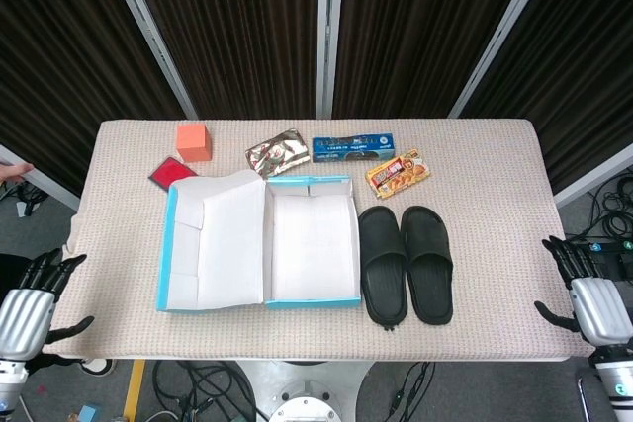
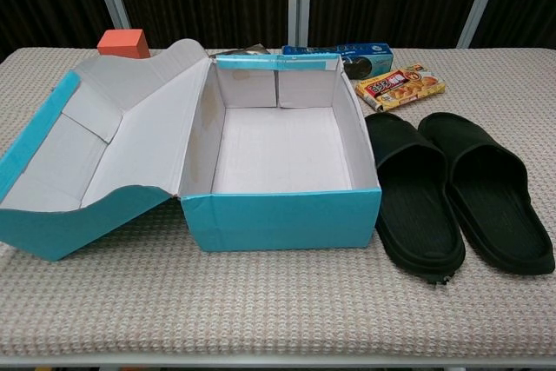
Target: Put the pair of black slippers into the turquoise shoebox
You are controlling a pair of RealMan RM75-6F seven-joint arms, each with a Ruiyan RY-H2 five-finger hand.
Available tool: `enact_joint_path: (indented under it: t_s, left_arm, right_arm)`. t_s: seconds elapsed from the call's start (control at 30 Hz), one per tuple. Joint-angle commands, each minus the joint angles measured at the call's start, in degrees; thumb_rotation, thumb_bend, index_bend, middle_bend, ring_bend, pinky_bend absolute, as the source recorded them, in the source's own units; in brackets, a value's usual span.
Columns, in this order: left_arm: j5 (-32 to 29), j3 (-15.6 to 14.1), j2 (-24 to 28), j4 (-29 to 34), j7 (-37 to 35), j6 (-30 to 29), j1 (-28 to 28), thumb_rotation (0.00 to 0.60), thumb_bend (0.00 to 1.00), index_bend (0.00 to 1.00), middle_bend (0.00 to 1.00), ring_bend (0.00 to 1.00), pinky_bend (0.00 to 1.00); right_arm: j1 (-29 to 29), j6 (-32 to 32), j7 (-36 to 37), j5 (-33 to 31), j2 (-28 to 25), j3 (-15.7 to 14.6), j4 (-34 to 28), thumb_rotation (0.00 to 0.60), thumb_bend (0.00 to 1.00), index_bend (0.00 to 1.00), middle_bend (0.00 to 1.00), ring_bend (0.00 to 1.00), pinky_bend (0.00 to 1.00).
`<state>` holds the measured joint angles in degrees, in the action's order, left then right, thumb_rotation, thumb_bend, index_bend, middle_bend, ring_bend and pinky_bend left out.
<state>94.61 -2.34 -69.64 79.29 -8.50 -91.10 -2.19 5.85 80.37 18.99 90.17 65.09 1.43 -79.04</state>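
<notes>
Two black slippers [image 1: 406, 264] [image 2: 456, 191] lie side by side on the table, just right of the turquoise shoebox [image 1: 346, 244] [image 2: 278, 219]. The box stands open and empty, its lid [image 1: 213, 244] [image 2: 87, 162] folded out to the left. My left hand [image 1: 28, 308] hangs off the table's front left corner, fingers apart, holding nothing. Off the front right edge is my right hand [image 1: 584, 294], fingers spread and empty, well right of the slippers. Neither hand shows in the chest view.
Along the back of the table [image 1: 495, 205] lie an orange cube [image 1: 194, 141], a red flat packet [image 1: 170, 173], a silver foil pouch [image 1: 278, 152], a blue biscuit box [image 1: 353, 146] and a yellow snack bag [image 1: 398, 173]. A person's hand [image 1: 10, 171] shows at the far left edge.
</notes>
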Motion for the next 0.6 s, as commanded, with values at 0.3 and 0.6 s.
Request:
enact_joint_path:
  t_s: [0.3, 0.6]
  left_arm:
    - [1.22, -1.22, 0.87, 0.43, -0.77, -0.42, 0.44, 0.600, 0.00, 0.12, 0.19, 0.03, 0.10]
    - [1.88, -2.17, 1.72, 0.01, -2.70, -2.00, 1.68, 0.600, 0.00, 0.12, 0.19, 0.03, 0.10]
  right_arm:
    - [15.44, -24.02, -15.26, -10.00, -11.63, 5.95, -23.36, 0.600, 0.11, 0.00, 0.04, 0.00, 0.08]
    - [28.92, -37.30, -30.32, -28.66, -9.13, 10.03, -27.60, 0.600, 0.10, 0.00, 0.04, 0.00, 0.08]
